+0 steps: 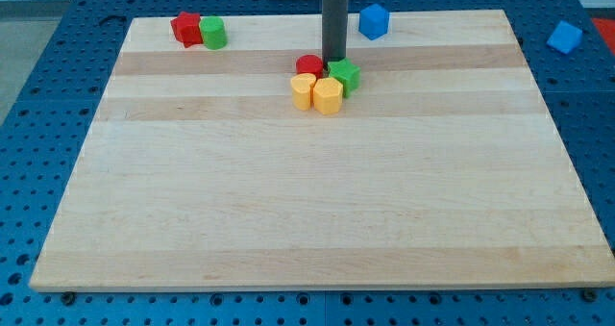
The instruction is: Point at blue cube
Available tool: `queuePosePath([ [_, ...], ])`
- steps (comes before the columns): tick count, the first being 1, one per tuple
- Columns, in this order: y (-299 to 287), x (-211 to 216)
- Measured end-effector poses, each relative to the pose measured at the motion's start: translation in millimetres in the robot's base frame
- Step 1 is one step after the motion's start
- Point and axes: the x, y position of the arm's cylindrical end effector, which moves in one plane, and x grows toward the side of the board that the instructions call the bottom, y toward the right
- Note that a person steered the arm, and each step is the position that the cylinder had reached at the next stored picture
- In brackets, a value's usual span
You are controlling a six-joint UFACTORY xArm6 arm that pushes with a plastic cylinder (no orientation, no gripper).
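Observation:
The blue cube (374, 21) sits near the top edge of the wooden board (317, 220), right of centre. My tip (333, 59) is the lower end of the dark rod, below and to the left of the blue cube, about a block's width apart from it. The tip stands just above a cluster: a red cylinder (309, 66), a green block (344, 75), and two yellow blocks (304, 90) (328, 95). The tip is between the red cylinder and the green block, at their top edges.
A red block (187, 28) and a green cylinder (213, 33) touch each other at the board's top left. A second blue block (565, 37) lies off the board on the blue perforated table at the view's right.

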Motion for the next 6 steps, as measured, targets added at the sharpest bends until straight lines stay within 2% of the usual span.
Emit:
queuePosePath([
  [1, 22, -41],
  [2, -14, -56],
  [3, -44, -88],
  [4, -2, -117],
  [6, 95, -111],
])
